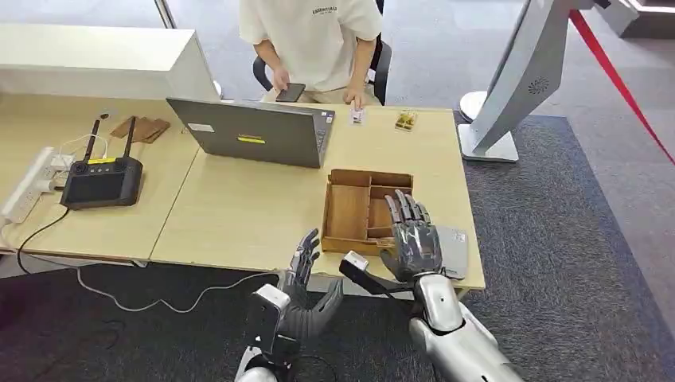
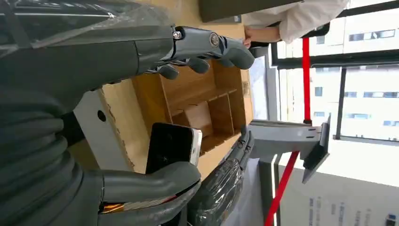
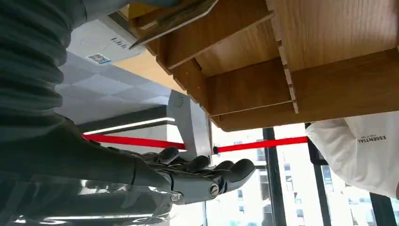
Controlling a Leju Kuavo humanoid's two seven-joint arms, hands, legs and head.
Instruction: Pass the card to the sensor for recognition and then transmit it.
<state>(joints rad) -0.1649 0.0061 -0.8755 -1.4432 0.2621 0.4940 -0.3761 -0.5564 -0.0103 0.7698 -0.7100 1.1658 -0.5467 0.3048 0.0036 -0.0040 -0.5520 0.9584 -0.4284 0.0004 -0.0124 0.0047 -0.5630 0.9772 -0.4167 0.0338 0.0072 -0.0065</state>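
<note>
Wooden tray with several compartments, standing on the pale table near its front edge; every position below is given from this tray. The right hand hovers over the tray's near right corner with its fingers stretched out side by side and nothing between them. The left hand hangs just off the tray's near left corner at the table's edge, its fingers spread and lightly curled, also holding nothing. In the right wrist view a thin flat sheet, taken to be the card, leans in one of the tray's compartments; which compartment cannot be told. A flat grey pad, probably the sensor, lies touching or just beside the tray's right side. Beyond the tray's far side sit an opened laptop and a seated person. Judgement on handling: the card should be very light, stiff and smooth, so it may slide between hard fingertips or tip flat against the compartment wall. The best hold is a pinch of thumb against finger on the raised free edge, flat faces between the pads, leaving most of one face bare for the sensor.
</note>
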